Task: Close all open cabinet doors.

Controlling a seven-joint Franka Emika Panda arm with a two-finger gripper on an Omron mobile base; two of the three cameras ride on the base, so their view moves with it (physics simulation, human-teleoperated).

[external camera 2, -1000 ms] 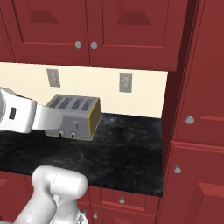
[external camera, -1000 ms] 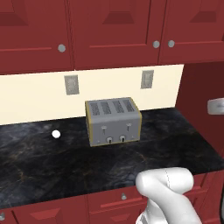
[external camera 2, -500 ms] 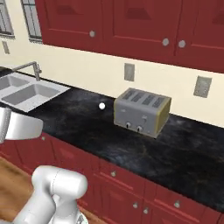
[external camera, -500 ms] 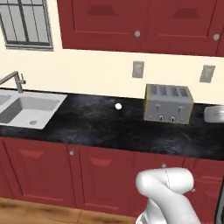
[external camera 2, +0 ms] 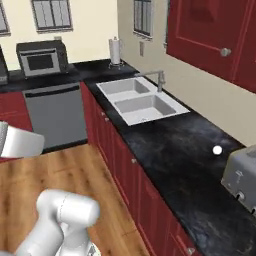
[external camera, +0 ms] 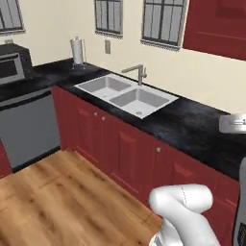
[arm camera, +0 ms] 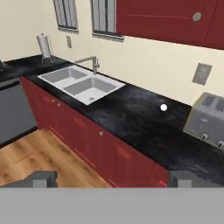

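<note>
A tall dark red wall-cabinet door (arm camera: 157,17) with a round grey knob (arm camera: 197,16) hangs over the counter, and a second door (arm camera: 218,24) begins at its right. The same door (external camera 2: 200,30) fills the upper right of the right base view and appears as a red panel (external camera: 216,24) in the left base view. Both doors look flat against the cabinet; I see no gap. My gripper (arm camera: 116,179) is open, its dark fingertips (arm camera: 43,178) wide apart with nothing between them, low and well away from the doors.
A black counter (arm camera: 131,118) carries a double sink (arm camera: 81,83) with faucet, a small white ball (arm camera: 163,107) and a grey toaster (arm camera: 208,120). Red base cabinets (external camera: 125,149), a dishwasher (external camera 2: 57,115), a microwave (external camera 2: 42,57) and a paper towel roll (external camera: 78,50) ring a wooden floor (external camera: 57,202).
The whole picture has swung: the camera turned left. The toaster slid to the right edge, and the sink, dishwasher, microwave and floor came into view.
</note>
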